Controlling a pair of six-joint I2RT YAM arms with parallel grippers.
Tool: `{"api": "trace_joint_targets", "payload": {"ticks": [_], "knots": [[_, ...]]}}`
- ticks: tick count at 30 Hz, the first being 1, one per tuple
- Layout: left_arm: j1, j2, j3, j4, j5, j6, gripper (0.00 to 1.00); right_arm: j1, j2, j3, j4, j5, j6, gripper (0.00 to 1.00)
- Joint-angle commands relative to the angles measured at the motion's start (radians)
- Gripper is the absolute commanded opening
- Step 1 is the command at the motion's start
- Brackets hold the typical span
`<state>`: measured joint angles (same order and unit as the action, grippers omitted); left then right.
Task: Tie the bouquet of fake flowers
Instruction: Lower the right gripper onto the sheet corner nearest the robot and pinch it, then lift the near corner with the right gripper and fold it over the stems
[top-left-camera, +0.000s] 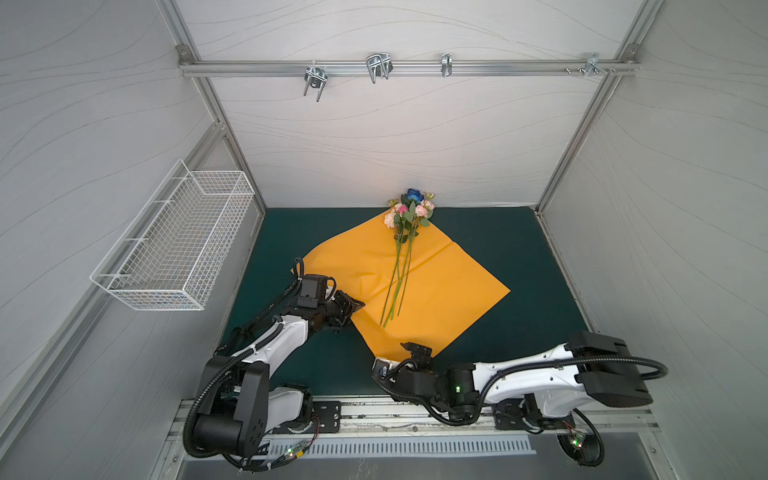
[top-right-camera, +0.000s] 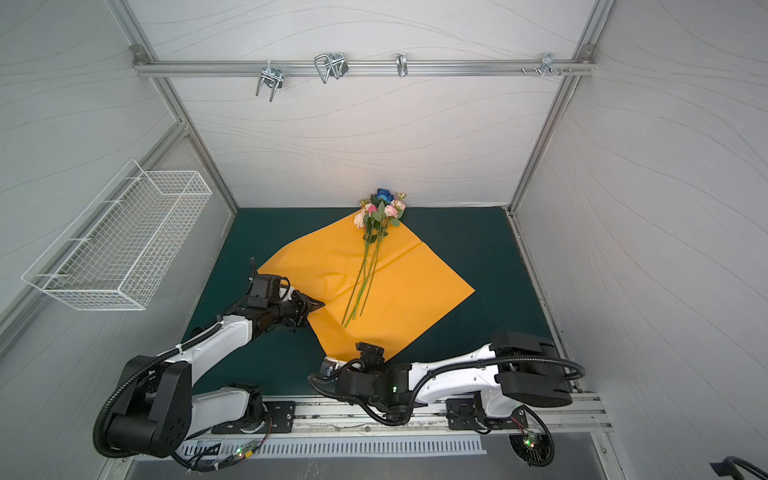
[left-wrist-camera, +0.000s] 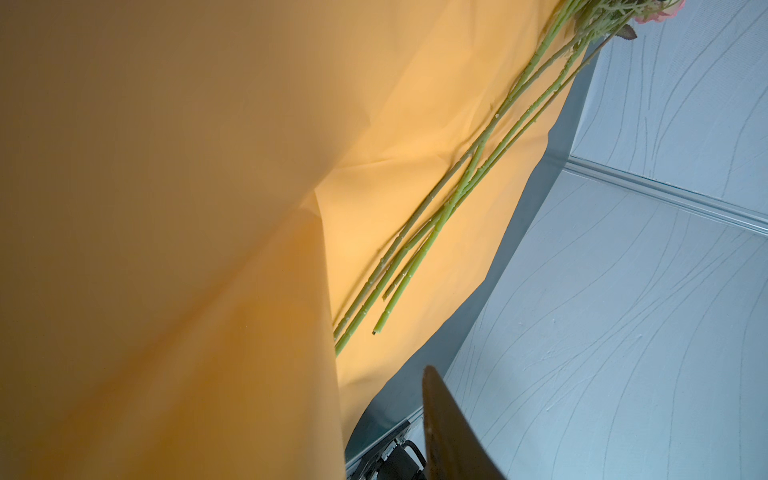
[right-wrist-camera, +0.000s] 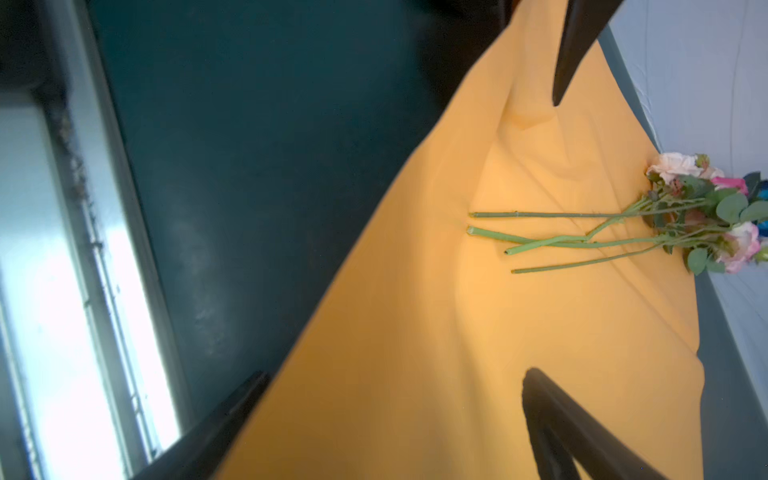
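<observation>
The bouquet of fake flowers (top-left-camera: 409, 210) (top-right-camera: 380, 210) lies on an orange wrapping paper (top-left-camera: 440, 291) (top-right-camera: 407, 291), blooms towards the back wall and stems (right-wrist-camera: 582, 241) (left-wrist-camera: 457, 195) pointing forward. My left gripper (top-left-camera: 357, 307) (top-right-camera: 316, 305) is at the paper's left edge. There the paper (left-wrist-camera: 166, 208) rises close to the wrist camera and hides one finger. A gap shows beside the other finger (left-wrist-camera: 444, 415). My right gripper (right-wrist-camera: 399, 372) (top-left-camera: 384, 368) is open at the paper's near corner. The paper (right-wrist-camera: 415, 374) lies between its spread fingers.
A black lettered ribbon (top-left-camera: 286, 293) trails along the left arm. The paper lies on a dark green mat (top-left-camera: 519, 257). A white wire basket (top-left-camera: 178, 245) hangs on the left wall. Metal hooks (top-left-camera: 378, 66) hang from the back rail.
</observation>
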<state>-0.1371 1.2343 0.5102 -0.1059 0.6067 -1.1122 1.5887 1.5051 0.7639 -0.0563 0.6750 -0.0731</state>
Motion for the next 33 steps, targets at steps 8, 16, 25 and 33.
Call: {"api": "trace_joint_targets", "payload": {"ticks": [8,16,25,33], "knots": [[0.005,-0.011,0.016,0.01,-0.002,0.0,0.35,-0.134,0.0,0.037,0.048,-0.041,-0.006,0.39],[0.005,-0.018,-0.019,0.005,-0.021,-0.003,0.42,-0.279,-0.001,0.066,0.081,-0.226,-0.113,0.13],[0.011,-0.103,-0.006,-0.179,-0.135,0.101,0.69,-0.406,0.075,0.191,-0.002,-0.389,-0.21,0.07],[0.023,-0.241,0.012,-0.374,-0.302,0.193,0.86,-0.491,0.197,0.306,-0.067,-0.492,-0.231,0.0]]}}
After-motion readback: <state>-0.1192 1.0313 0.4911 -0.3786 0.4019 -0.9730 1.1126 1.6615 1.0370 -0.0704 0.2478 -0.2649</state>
